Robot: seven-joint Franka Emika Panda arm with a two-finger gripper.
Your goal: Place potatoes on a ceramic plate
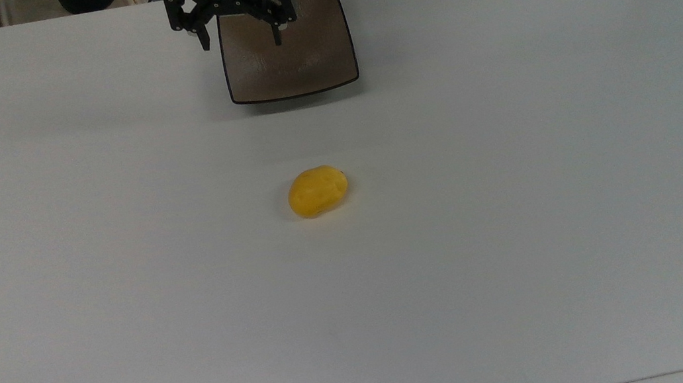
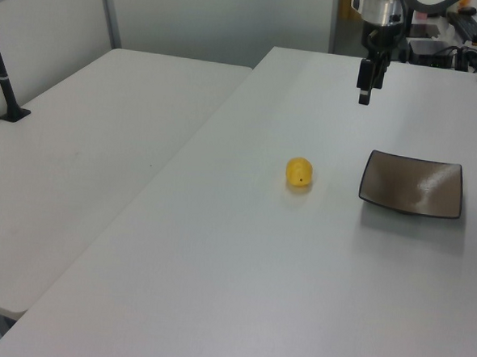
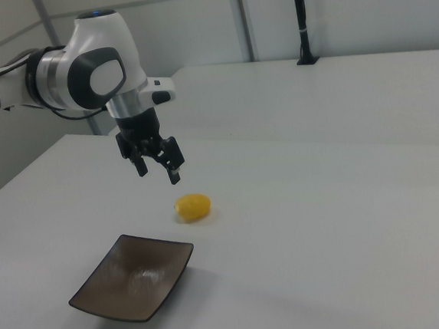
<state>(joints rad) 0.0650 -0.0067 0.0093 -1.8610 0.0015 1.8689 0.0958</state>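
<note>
The gripper point(image 3: 157, 169) hangs in the air above the white table point(image 1: 520, 226) with its two fingers spread apart and nothing between them; in the top view it point(image 1: 240, 37) sits at the far edge of the scene, over the far-left part of the ceramic plate point(image 1: 303, 63), while the right view shows it high up and clear of everything. Outward from there, the plate point(image 3: 133, 277) lies flat on the table, bare, a dark brown glossy square with upturned edges. The potatoes point(image 1: 317, 191), a single bright yellow egg-shaped lump, rest on the table nearer than the plate in the top view and well apart from it; in the left view the lump point(image 2: 299, 172) lies to the left of the plate point(image 2: 412, 184). Nothing has been picked up yet, so the reach for the lump appears to be the step in hand. Judging by its smooth rounded skin, it is probably light and firm but could roll or squirt out of a pinch. The safest hold looks to be across its narrower middle, fingers straddling the short axis and closing squarely on the widest part so the curved sides do not slide off the pads.
</note>
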